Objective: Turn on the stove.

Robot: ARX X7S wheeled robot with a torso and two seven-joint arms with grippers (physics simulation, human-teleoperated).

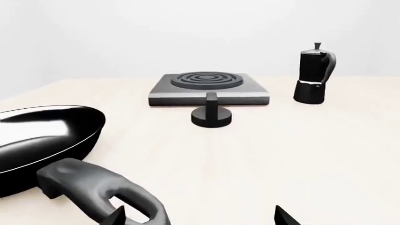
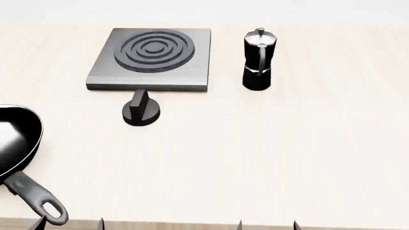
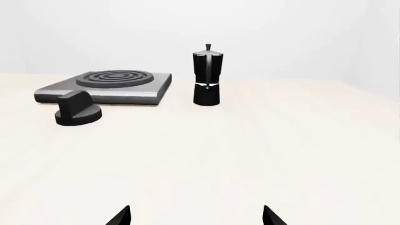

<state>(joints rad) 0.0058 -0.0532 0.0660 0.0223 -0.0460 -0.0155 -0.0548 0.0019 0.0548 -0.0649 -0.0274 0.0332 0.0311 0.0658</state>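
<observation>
The stove (image 2: 153, 60) is a flat square grey plate with raised dark rings at the table's far left-centre. Its small black round knob (image 2: 141, 113) with an upright ridge stands just in front of it. Both show in the left wrist view, stove (image 1: 209, 87) and knob (image 1: 211, 114), and in the right wrist view, stove (image 3: 106, 86) and knob (image 3: 77, 112). My left gripper (image 2: 70, 224) is open and empty at the near table edge, far from the knob, its tips (image 1: 200, 218) beside the pan handle. My right gripper (image 2: 267, 225) is open and empty at the near edge (image 3: 196, 216).
A black frying pan (image 2: 16, 141) lies at the left, its handle (image 2: 39, 200) pointing toward my left gripper. A tall black moka pot (image 2: 259, 60) stands right of the stove. The light wooden table (image 2: 288, 153) spreads to the right.
</observation>
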